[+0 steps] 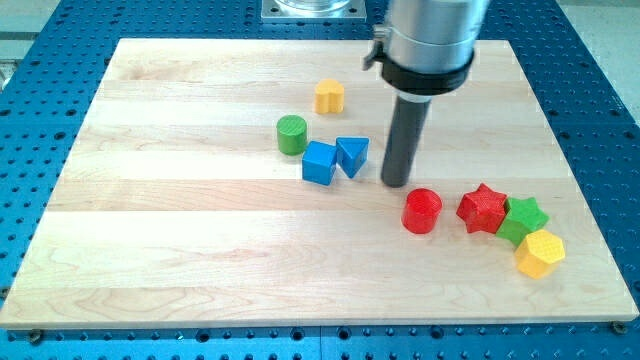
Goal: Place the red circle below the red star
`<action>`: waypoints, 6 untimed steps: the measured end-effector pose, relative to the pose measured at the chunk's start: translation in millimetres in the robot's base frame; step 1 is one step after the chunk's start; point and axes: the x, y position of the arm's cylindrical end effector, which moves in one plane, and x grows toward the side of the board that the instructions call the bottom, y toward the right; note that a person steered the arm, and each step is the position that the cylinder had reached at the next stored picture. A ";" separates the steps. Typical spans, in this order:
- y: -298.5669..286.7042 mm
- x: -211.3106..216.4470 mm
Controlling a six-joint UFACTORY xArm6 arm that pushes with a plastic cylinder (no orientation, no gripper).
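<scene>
wood board | my tip btwn blue triangle & red circle

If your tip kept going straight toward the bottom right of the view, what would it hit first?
Most likely the red circle: it lies just down-right of my tip, apart from it. The red star sits further right.

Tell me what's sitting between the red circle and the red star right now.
Nothing: in the camera view only a narrow strip of bare board separates the red circle from the red star. My tip stands above-left of the circle.
</scene>
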 end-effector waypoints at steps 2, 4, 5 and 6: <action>62.8 60.9; 0.5 78.6; 34.8 99.5; 61.9 103.3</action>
